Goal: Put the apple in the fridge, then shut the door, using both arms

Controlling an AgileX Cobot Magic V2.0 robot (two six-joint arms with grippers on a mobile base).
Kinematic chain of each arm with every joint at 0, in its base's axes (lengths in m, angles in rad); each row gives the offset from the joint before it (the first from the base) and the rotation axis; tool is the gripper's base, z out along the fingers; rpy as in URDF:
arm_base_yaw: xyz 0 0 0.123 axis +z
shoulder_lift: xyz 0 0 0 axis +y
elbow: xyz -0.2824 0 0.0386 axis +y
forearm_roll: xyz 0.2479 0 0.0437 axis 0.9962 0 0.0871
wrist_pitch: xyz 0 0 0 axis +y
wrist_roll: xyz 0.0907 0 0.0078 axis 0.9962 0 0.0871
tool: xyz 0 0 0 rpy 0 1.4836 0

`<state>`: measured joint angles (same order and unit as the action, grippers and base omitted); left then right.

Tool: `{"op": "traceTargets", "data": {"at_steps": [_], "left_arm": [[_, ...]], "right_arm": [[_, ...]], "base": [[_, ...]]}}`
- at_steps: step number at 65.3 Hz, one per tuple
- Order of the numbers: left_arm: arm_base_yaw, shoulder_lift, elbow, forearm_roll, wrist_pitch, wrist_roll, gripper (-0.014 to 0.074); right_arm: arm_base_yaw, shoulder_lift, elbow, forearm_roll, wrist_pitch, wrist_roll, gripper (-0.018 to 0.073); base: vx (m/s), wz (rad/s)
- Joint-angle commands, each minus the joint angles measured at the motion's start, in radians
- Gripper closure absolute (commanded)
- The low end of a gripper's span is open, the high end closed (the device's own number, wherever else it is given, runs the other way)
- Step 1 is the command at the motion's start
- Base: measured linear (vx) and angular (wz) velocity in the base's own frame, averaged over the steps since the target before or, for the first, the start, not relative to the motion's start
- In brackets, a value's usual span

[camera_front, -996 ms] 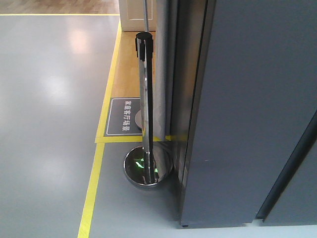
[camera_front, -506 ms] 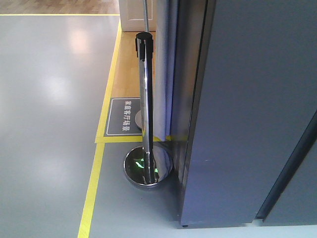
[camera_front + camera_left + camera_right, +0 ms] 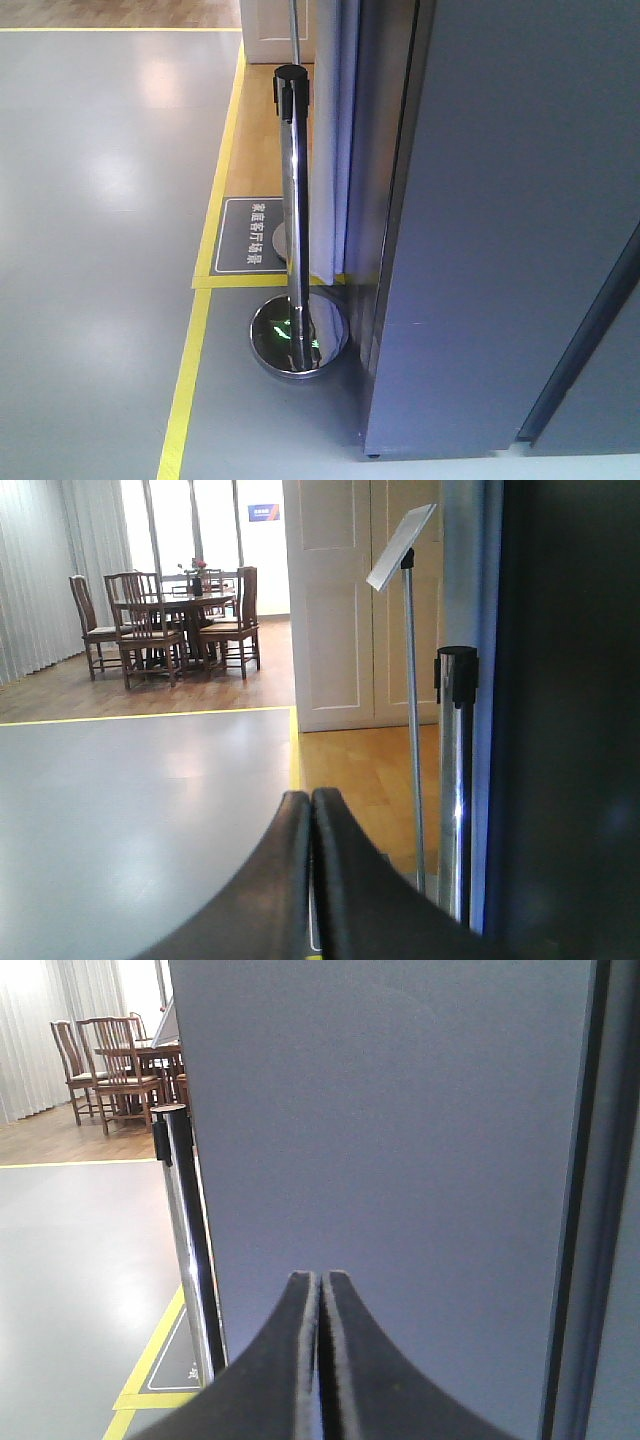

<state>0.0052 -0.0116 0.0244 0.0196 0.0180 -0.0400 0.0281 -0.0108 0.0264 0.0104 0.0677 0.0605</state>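
We log the left tool (image 3: 311, 798) w/ both fingers pressed together, tips meeting, nothing pinched. In its wrist view it points past a chrome stanchion post (image 3: 456, 780) toward a grey floor (image 3: 130, 810) edged w/ yellow tape (image 3: 296, 765), w/ a dark panel filling the right side. A thin sign stand (image 3: 408, 630) rises just beside the post; a white double door (image 3: 345, 600) sits behind, and a dining set of wooden chairs (image 3: 165, 625) stands well apart in the far room.

Right tool (image 3: 321, 1280) likewise has fingers pressed together, nothing between them. It faces the flat grey outer face of the door (image 3: 390, 1120) at close range; we cannot tell whether the tips touch it. A dark vertical seam (image 3: 572, 1210) runs down the right edge of that view.

Front-facing view: the fridge (image 3: 500, 230) shows only dark grey exterior, its corner standing on the floor just beside the post's round chrome base (image 3: 298, 338). No white interior is seen from any view. A grey floor placard (image 3: 255, 234) lies behind the base, inside the yellow tape.

The apple is not seen in any view; location cannot be told.
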Motion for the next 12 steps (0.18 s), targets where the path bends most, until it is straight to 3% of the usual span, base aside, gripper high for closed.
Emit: {"op": "traceTargets", "data": {"at_steps": [1,12], "left_arm": [[-0.005,-0.016,0.028,-0.001,-0.074,-0.01,0.0602],[-0.005,-0.016,0.028,-0.001,-0.074,-0.01,0.0602]], "right_arm": [[-0.005,-0.012,0.001,-0.002,-0.078,0.0,0.0561],[-0.005,-0.011,0.001,-0.002,-0.078,0.0,0.0561]], "base": [[0.0,0.0],[0.0,0.0]]}}
